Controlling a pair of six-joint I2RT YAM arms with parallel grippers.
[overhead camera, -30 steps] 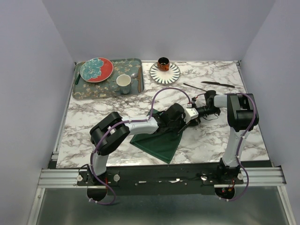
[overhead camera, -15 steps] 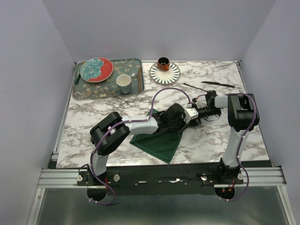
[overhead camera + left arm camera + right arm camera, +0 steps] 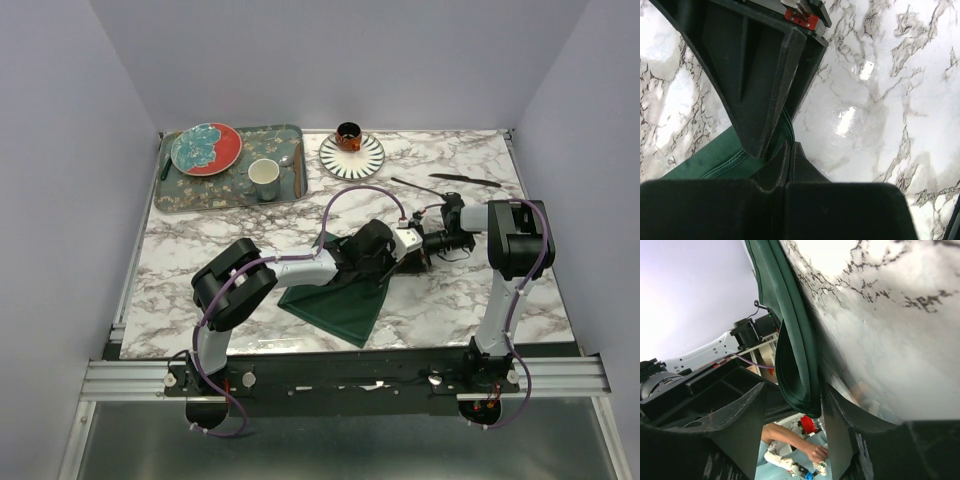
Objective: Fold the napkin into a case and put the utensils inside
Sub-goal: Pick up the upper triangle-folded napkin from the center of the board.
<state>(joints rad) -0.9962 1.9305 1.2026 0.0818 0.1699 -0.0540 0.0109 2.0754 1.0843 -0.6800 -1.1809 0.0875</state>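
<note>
Napkin (image 3: 340,303), dark green matte cloth, lies mid-table near the arms, its raised far-right fold between both grippers. The left gripper (image 3: 783,150) pinches that fold shut. The right gripper (image 3: 792,396) straddles it from the right, jaws apart. Far right, nearer the right arm, lie the matte black fork (image 3: 414,186) and knife (image 3: 466,180). The far-left floral tray (image 3: 188,197) holds a plate, cup and spoon.

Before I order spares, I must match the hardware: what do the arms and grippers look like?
Both the left arm and right arm have bulky black joints joined by pale grey links, and a purple cable loops along each. The left gripper and right gripper are matte black and angular.
</note>
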